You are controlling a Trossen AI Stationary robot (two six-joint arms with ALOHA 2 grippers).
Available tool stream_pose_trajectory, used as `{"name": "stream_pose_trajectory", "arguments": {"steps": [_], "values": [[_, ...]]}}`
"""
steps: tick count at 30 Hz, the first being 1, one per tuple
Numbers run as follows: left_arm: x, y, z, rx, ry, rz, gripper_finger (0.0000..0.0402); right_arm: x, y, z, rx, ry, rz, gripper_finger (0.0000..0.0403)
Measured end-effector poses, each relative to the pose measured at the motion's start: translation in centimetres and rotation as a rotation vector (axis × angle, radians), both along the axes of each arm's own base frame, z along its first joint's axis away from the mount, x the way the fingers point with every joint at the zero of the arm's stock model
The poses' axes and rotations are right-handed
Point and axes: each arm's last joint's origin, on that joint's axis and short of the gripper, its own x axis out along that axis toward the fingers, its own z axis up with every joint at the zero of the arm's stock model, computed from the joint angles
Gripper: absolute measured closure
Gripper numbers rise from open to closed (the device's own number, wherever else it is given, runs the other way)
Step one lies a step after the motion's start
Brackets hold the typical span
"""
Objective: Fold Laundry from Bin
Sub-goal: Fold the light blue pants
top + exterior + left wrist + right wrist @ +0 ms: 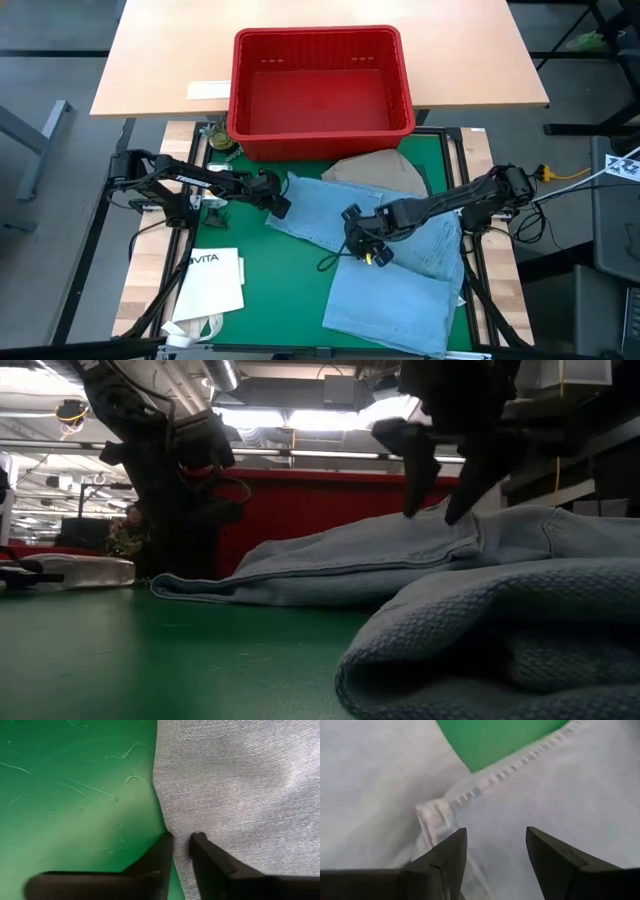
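Note:
Light blue denim jeans lie spread on the green mat. A khaki garment rests partly under their far edge. The red bin stands behind them on the wooden table, with nothing showing inside. My left gripper is down at the jeans' left edge, shut on it. My right gripper hangs open over the middle of the jeans, its fingertips just above the denim near a stitched seam; whether they touch it I cannot tell. My left gripper pinches the jeans' left side edge between its two fingers, right where the denim meets the mat. The fingers slant down from the table's left. The jeans lie flat on the mat; one layer or several, I cannot tell.
A white paper bag printed "VITA" lies at the mat's near left. A small mottled object sits by the bin's near left corner. Bare mat lies between the bag and the jeans.

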Motion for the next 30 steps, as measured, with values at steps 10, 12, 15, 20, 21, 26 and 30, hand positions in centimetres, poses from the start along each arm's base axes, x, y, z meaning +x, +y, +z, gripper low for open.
{"name": "stream_pose_trajectory", "arguments": {"steps": [10, 12, 15, 20, 21, 26, 30], "values": [[-0.2, -0.1, 0.5, -0.017, -0.017, -0.04, 0.0391, -0.5, -0.5, 3.0, -0.154, 0.073, -0.046, 0.0198], [-0.4, -0.3, 1.1, -0.015, -0.031, -0.075, 0.0395, -0.7, -0.6, 3.0, -0.16, 0.097, -0.046, 0.0198], [-0.8, -0.4, 2.4, -0.003, -0.072, -0.081, 0.0398, -0.9, -0.7, 2.9, -0.173, 0.122, -0.047, 0.0198], [-2.2, -0.6, 4.4, 0.029, -0.086, -0.09, 0.0399, -0.9, -0.9, 3.0, -0.245, 0.11, -0.071, 0.0198], [-2.6, -0.6, 4.7, 0.037, -0.081, -0.091, 0.0399, -0.9, -1.0, 3.0, -0.267, 0.104, -0.079, 0.0198], [-4.5, -0.5, 6.7, 0.076, -0.104, -0.06, 0.04, -0.8, -1.5, 3.0, -0.308, 0.095, -0.104, 0.0198], [-6.0, -0.1, 8.4, 0.125, -0.161, -0.024, 0.04, -0.6, -2.4, 3.0, -0.293, 0.097, -0.132, 0.0198]]}}
